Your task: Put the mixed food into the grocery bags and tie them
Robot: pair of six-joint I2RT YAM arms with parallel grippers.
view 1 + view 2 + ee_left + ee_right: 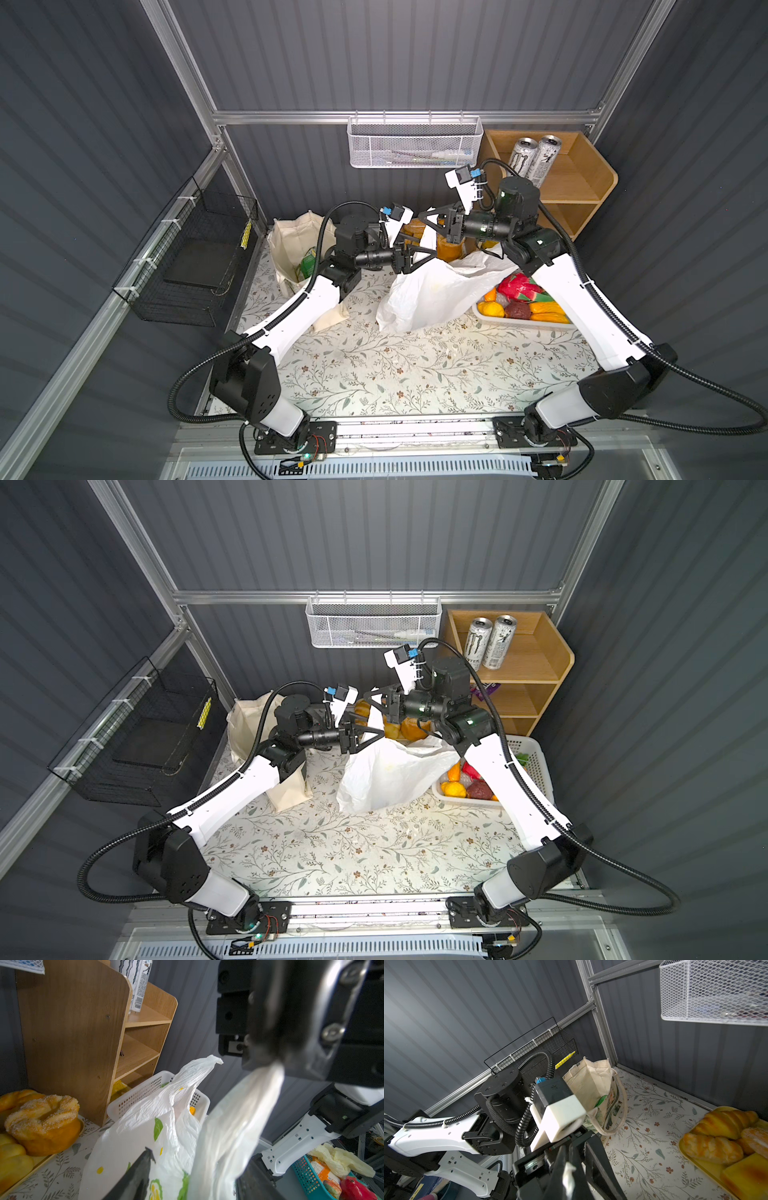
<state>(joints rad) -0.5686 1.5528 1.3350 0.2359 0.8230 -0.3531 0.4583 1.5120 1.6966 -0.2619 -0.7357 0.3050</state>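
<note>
The white plastic grocery bag (432, 295) (386, 775) lies bulging on the table's middle. One handle (245, 1115) is stretched upward, and my right gripper (426, 218) (569, 1174) is shut on its end. My left gripper (424, 257) (197, 1169) is open, its fingers standing either side of that taut handle just above the bag. The other handle (205, 1064) stands free. The cream canvas tote (291, 241) (591, 1084) stands open at the back left with a green packet (309, 264) inside. Toy produce (519, 299) fills the white basket (536, 766) on the right.
Bread rolls (41, 1122) (720, 1136) sit on a yellow tray behind the bag. A wooden shelf (582, 178) with two cans (536, 158) stands at the back right. A white mesh basket (415, 141) hangs on the rear wall, a black wire basket (195, 257) on the left wall.
</note>
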